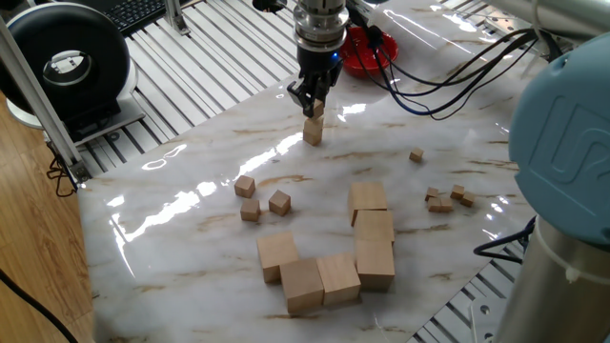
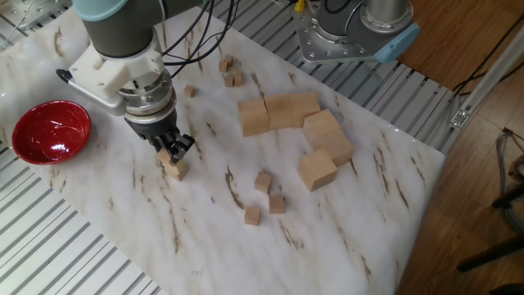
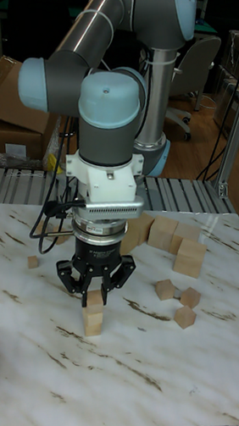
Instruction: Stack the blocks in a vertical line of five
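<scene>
The claw [image 3: 95, 296] grips a light, rigid block [image 3: 94, 298] by opposite flat faces, seating it atop another block [image 3: 92, 320].

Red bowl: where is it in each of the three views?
One fixed view: red bowl top centre, partly hidden behind the gripper.
The other fixed view: far left, mid-height.
Tall fixed view: only a red sliver at the left edge.
Shared landmark: the gripper over the small stack.

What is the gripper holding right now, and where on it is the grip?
The gripper holds one small block by two opposite side faces, fingers closed on it, right above the upper of two stacked blocks.
</scene>
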Controlling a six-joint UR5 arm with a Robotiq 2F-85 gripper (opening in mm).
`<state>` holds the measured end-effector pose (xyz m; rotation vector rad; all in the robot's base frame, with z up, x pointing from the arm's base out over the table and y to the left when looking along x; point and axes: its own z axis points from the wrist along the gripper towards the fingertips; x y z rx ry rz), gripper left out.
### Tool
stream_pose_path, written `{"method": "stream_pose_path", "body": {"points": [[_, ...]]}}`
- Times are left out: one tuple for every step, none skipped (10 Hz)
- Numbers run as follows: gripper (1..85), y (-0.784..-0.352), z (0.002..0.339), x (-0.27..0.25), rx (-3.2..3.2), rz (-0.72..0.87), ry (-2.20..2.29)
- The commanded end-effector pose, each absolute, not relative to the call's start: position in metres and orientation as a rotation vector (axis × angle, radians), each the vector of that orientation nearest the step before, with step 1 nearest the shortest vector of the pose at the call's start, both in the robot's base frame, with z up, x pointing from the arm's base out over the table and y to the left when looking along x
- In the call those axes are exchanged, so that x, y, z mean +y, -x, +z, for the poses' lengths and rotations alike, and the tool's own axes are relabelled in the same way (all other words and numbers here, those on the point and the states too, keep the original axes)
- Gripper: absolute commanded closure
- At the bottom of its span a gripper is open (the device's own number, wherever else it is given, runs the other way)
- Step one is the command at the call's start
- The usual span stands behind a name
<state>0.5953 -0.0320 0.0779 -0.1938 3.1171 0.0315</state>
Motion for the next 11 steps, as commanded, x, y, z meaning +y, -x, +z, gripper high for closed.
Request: {"method": "stream_pose_path", "body": {"points": [[73.0,-0.5959,0.0775,-0.0295,3.112,0.052,0.183],[72.7,-0.596,0.0769,-0.0286,3.112,0.054,0.18],[72.7,-0.5961,0.0766,-0.028,3.112,0.057,0.18],[72.7,-0.5962,0.0763,-0.0279,3.112,0.057,0.18],[72.7,-0.596,0.0761,-0.0272,3.112,0.059,0.18],[72.7,-0.5961,0.0759,-0.0267,3.112,0.061,0.18],[72.7,-0.5961,0.0758,-0.0266,3.112,0.061,0.18],[72.7,-0.596,0.0755,-0.0269,3.112,0.059,0.182],[72.7,-0.596,0.0751,-0.0274,3.112,0.057,0.185],[72.7,-0.5959,0.0748,-0.028,3.112,0.054,0.185],[72.7,-0.5958,0.0746,-0.0285,3.112,0.052,0.185]]}}
